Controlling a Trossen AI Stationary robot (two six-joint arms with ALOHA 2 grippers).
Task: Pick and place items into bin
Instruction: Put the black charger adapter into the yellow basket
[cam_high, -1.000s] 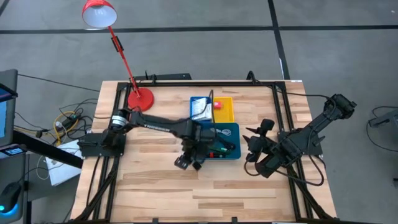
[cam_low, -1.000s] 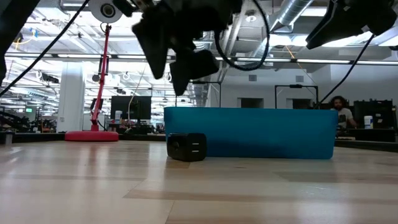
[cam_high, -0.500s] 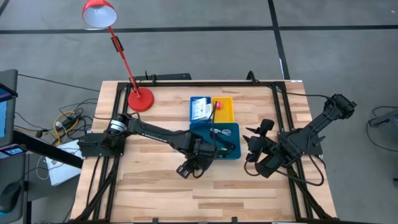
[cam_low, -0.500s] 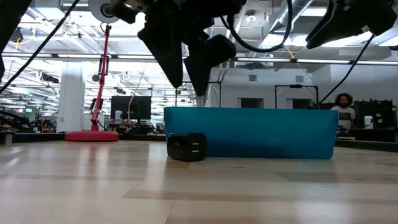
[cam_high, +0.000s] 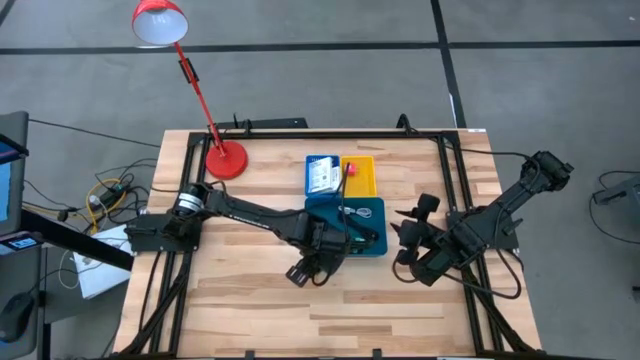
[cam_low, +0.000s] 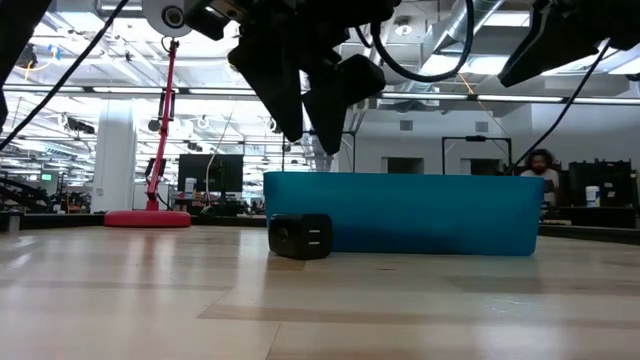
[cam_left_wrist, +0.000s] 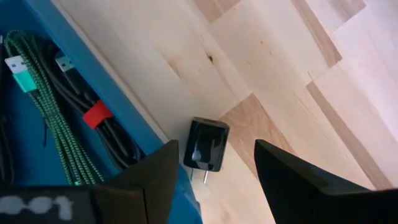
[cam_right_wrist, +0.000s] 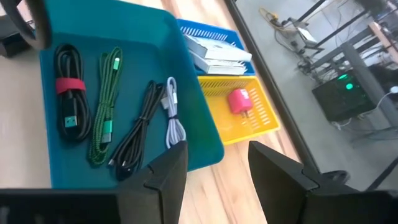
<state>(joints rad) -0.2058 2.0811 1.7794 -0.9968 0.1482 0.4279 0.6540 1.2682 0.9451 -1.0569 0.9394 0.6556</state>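
Note:
The bin is a large teal tray (cam_high: 365, 228) holding several coiled cables (cam_right_wrist: 102, 118), with a small blue tray (cam_right_wrist: 214, 53) of white packets and a small yellow tray (cam_right_wrist: 261, 118) holding a pink-red block (cam_right_wrist: 239, 99) at its far side. A small black piece (cam_left_wrist: 206, 144) lies flat on the wood just outside the teal tray's near left corner, also visible in the low view (cam_low: 300, 236). My left gripper (cam_low: 312, 140) hangs open above that piece, pointing steeply down, its fingers to either side of it and clear of it. My right gripper (cam_high: 405, 242) waits open to the right of the teal tray.
A red desk lamp (cam_high: 225, 158) stands at the table's far left. A black frame (cam_high: 440, 140) runs round the table's edge. Bare wood lies along the near side (cam_high: 330, 310) and left of the trays.
My left gripper has swung toward the table's near edge and a little to the right, turning as it went, and now stands over the black piece. It stays open. The piece and the trays have not moved.

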